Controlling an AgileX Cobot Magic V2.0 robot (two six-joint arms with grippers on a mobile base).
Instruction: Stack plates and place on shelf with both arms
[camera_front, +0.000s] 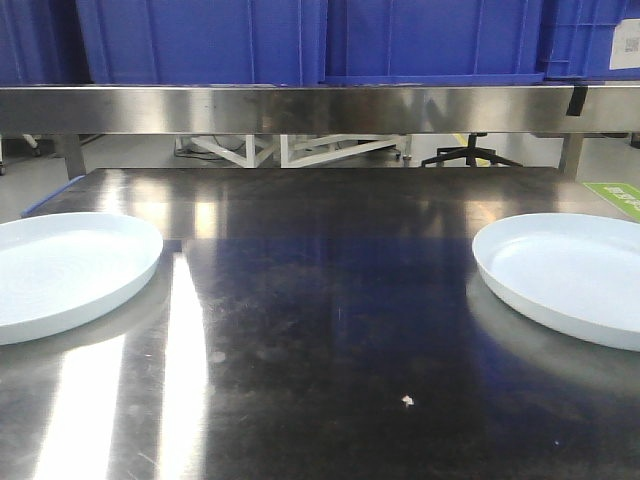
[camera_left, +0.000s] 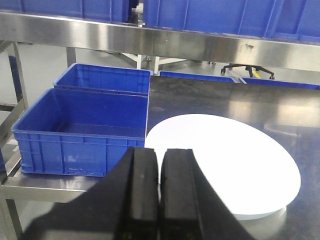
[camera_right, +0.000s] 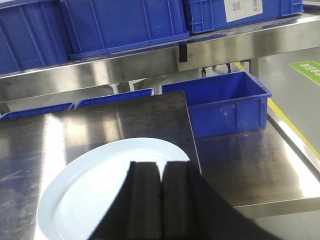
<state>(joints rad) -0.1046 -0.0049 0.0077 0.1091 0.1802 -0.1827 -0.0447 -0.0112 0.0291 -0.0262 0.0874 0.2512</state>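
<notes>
My left claw (camera_left: 159, 160) is pinched shut and holds nothing, at the near rim of the left plate (camera_left: 225, 165). That plate lies flat at the worktop's (camera_front: 320, 330) left edge. The shelf (camera_front: 300, 108) spans the back, with blue crates (camera_front: 200, 40) on it. The right plate (camera_front: 570, 275) lies flat at the right edge, well apart. My right claw (camera_right: 161, 170) is at its near rim, pinched shut and empty.

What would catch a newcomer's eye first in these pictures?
Probably the two pale plates: the left plate and the right plate lie far apart on the dark steel tabletop. Behind and above them, blue crates stand on the shelf. In the wrist views, the left tool and the right tool, both shut, loom black before one plate each.
</notes>
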